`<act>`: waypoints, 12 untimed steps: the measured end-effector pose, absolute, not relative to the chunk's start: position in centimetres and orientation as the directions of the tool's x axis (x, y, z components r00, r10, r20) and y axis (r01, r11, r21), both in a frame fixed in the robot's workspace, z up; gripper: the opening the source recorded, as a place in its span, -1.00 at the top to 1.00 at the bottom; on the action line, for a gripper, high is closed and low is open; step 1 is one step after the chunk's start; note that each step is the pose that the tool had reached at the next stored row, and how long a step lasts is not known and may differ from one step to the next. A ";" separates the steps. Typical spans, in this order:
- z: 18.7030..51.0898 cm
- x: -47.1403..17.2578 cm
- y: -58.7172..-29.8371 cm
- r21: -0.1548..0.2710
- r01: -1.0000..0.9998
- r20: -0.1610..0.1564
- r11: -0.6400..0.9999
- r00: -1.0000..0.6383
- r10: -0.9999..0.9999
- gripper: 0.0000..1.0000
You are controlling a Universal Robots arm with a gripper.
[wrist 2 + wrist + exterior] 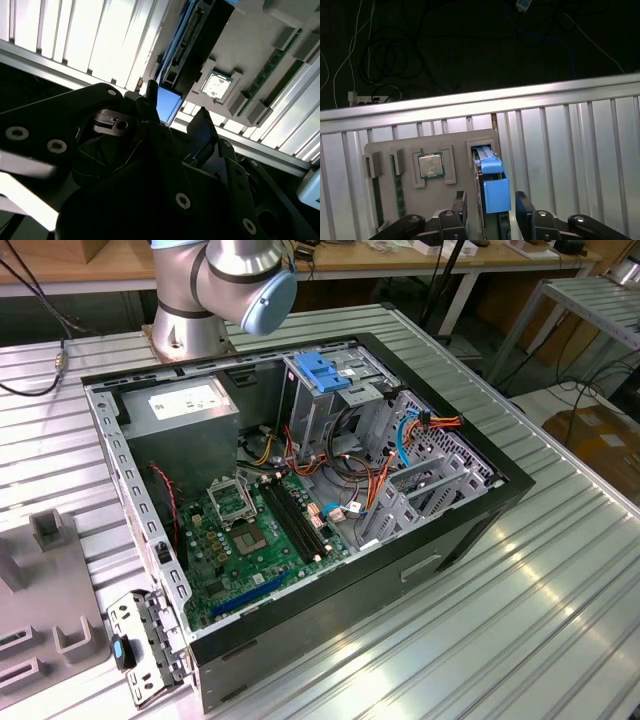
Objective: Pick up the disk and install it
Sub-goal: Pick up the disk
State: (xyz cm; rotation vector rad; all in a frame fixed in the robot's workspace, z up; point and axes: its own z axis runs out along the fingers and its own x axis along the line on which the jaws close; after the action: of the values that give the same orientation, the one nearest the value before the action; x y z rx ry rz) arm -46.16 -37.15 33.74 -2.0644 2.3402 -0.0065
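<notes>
The disk (490,172) stands on edge in a slot of a grey holder block (455,187), its dark body edged with bright blue rails. My gripper (491,207) hangs just above it, open, with one black finger (460,204) on each side of the disk's blue end piece and a small gap on both sides. In the second wrist view the same blue end (167,104) sits between the fingertips (202,127) of the gripper (175,117), and the disk's dark body (200,45) runs away from them. In the exterior view the open computer case (300,490) lies on the table.
The holder block also carries a processor chip (431,165) and memory sticks (398,172). The case's drive cage has a light-blue latch (322,370) on top, with orange and blue cables (400,440) beside it. The slatted metal table (570,145) ends close behind the block; part of the grey block (50,640) lies at the exterior view's left.
</notes>
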 end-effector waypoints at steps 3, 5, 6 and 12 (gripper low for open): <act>33.4 -46.3 -37.2 -0.017 -0.993 -0.013 0.116 -0.116 -0.993 -0.03; 33.1 -46.3 -37.2 -0.018 -0.994 -0.013 0.112 -0.112 -0.994 -0.03; 33.0 -46.4 -37.2 -0.018 -0.994 -0.013 0.111 -0.111 -0.994 -0.03; 32.0 -46.4 -37.2 -0.018 -0.995 -0.013 0.100 -0.100 -0.995 -0.03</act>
State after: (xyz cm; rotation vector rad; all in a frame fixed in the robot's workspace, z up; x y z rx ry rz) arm -46.44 -37.16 32.02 -2.0927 2.3141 -0.0068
